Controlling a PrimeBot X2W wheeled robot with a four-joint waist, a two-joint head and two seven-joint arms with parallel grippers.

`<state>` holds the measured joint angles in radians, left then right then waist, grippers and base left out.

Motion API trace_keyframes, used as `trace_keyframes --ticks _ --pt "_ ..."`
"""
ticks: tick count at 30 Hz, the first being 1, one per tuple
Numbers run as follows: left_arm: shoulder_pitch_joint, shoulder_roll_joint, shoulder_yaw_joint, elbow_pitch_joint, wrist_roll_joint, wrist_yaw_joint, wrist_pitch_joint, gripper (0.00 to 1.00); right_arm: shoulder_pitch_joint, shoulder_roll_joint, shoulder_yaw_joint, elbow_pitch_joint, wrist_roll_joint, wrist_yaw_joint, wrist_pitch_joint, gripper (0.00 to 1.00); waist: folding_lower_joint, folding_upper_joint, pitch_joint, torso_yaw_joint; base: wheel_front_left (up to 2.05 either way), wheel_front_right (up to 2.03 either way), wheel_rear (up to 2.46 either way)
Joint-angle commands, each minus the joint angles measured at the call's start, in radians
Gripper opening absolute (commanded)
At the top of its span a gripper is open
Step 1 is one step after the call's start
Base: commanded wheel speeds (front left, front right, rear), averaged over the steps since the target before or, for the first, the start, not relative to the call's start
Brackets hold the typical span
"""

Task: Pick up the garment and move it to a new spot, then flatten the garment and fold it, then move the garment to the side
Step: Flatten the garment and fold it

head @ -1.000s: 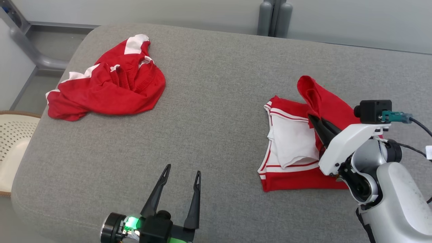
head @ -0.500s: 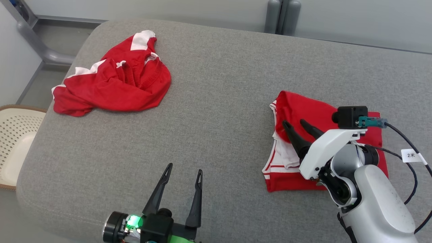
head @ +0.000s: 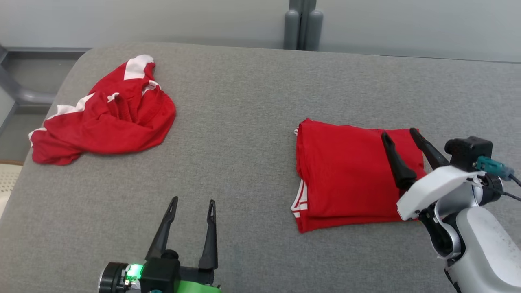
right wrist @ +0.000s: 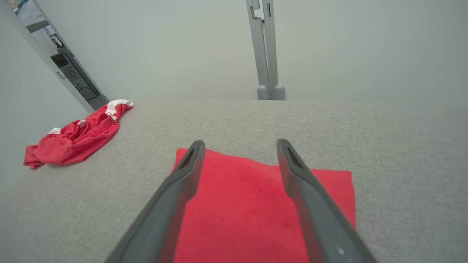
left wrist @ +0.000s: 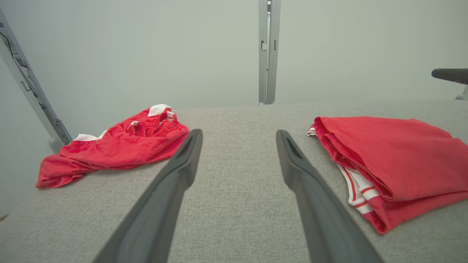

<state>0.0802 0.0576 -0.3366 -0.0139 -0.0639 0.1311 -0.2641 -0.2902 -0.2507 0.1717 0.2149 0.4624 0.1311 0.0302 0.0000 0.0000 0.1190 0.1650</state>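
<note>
Now that the right gripper (head: 399, 133) has let go and stands spread, the folded garment (head: 342, 171) at three o'clock seems ready for moving aside.

The folded garment (head: 346, 175) is soft, matt red cloth; the counter (head: 244, 122) is covered in coarse grey woven fabric.

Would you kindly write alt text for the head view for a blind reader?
A folded red garment lies on a grey padded surface, with the open right gripper poised over its right side. A crumpled red-and-white garment sits far left, and the open left gripper is at the bottom edge.
</note>
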Motion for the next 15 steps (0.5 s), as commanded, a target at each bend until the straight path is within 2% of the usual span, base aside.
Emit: trace_keyframes --ticks 1,8,11,15 --pt "0.015 0.004 0.013 -0.003 -0.012 -0.004 0.000 1.00 0.015 -0.013 0.010 0.019 -0.003 -0.001 -0.044 1.00 0.0000 0.0000 -0.021 -0.050 0.00 0.00 0.00" --pt "0.040 0.000 0.074 -0.010 -0.036 -0.020 0.000 1.00 0.027 -0.030 0.070 0.162 -0.064 -0.001 -0.270 1.00 0.0000 0.0000 -0.050 -0.127 0.00 0.00 0.00" --pt "0.055 -0.002 0.098 -0.011 -0.043 -0.031 0.000 1.00 0.036 -0.010 0.066 0.211 -0.097 -0.001 -0.293 1.00 0.0000 0.0000 -0.070 -0.153 0.00 0.00 0.00" --pt "0.073 -0.003 0.128 -0.015 -0.045 -0.046 0.000 1.00 0.075 0.038 0.009 0.173 -0.166 -0.001 -0.295 1.00 0.0000 0.0000 -0.100 -0.177 0.00 0.00 0.00"
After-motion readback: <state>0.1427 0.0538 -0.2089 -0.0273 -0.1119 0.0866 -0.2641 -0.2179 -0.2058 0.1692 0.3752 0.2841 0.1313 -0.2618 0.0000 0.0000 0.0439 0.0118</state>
